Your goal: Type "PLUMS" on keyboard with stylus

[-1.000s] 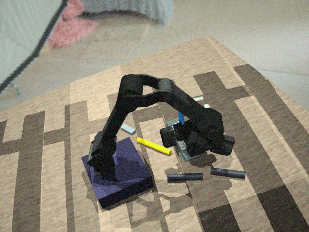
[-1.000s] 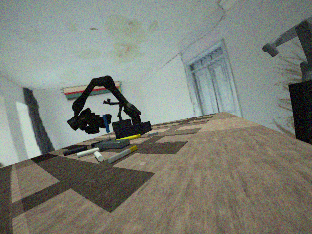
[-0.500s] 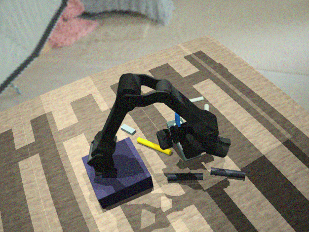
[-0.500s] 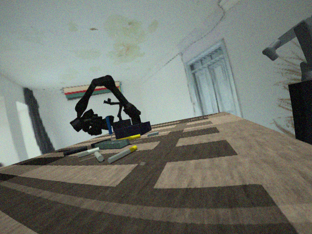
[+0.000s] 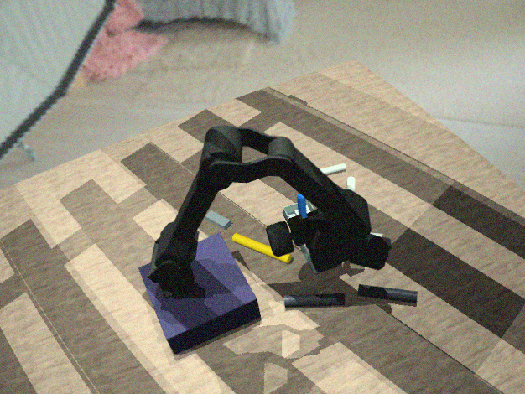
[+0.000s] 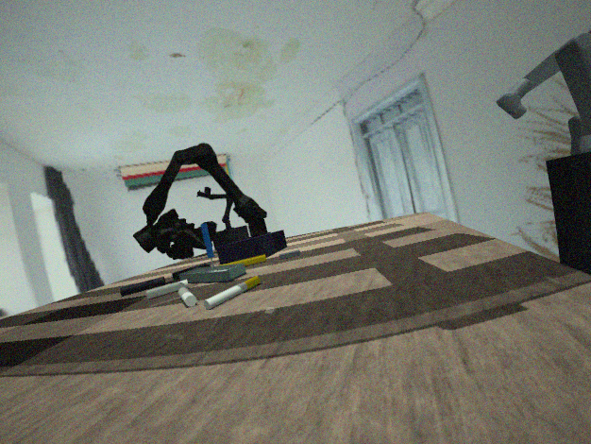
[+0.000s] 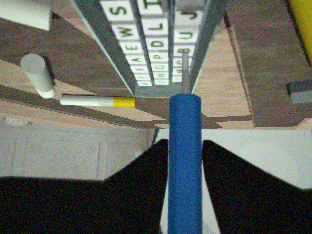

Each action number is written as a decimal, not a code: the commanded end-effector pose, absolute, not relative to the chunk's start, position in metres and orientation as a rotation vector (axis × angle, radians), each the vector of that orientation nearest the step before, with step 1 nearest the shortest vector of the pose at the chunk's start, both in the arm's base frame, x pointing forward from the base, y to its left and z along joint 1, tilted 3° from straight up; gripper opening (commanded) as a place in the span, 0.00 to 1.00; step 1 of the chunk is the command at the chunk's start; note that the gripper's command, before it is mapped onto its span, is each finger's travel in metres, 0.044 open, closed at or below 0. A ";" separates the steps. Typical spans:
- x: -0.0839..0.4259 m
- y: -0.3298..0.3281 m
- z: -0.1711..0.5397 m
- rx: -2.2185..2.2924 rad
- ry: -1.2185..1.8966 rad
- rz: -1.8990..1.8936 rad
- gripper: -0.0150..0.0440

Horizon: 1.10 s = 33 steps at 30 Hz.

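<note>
My gripper (image 5: 301, 226) (image 7: 185, 147) is shut on the blue stylus (image 5: 301, 205) (image 6: 207, 237) (image 7: 185, 175), which stands nearly upright with its thin grey tip down. The small grey-green keyboard (image 5: 289, 209) (image 6: 214, 274) (image 7: 152, 91) lies under the gripper, mostly hidden by the arm in the top view. In the wrist view its white keys run in three rows, and the tip shows over the row with J, U and B, by the B key (image 7: 183, 50). Whether the tip touches a key cannot be told.
A yellow stick (image 5: 261, 247) (image 7: 304, 25) lies between keyboard and purple base (image 5: 211, 311). A grey block (image 5: 218, 220) (image 7: 301, 93) lies near it. Two black cylinders (image 5: 314, 300) (image 5: 387, 295) lie near the keyboard. A white-and-yellow stick (image 6: 228, 296) (image 7: 95, 101) and two white cylinders (image 6: 187, 296) (image 6: 164, 289) lie beyond.
</note>
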<state>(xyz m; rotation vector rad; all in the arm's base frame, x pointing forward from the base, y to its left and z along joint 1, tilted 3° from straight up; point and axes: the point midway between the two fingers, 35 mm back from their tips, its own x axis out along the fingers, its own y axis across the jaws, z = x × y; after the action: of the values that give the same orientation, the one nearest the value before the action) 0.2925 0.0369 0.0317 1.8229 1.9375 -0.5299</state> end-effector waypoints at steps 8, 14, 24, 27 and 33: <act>0.292 0.037 0.025 1.828 1.941 -0.534 0.39; 0.292 0.037 0.023 1.828 1.941 -0.534 0.39; 0.292 0.037 0.018 1.828 1.941 -0.534 0.39; 0.292 0.037 0.017 1.828 1.941 -0.534 0.39; 0.292 0.036 0.017 1.828 1.941 -0.534 0.39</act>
<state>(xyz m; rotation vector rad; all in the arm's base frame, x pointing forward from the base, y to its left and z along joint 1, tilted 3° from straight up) 0.2924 0.0364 0.0172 1.8259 1.9399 -0.5340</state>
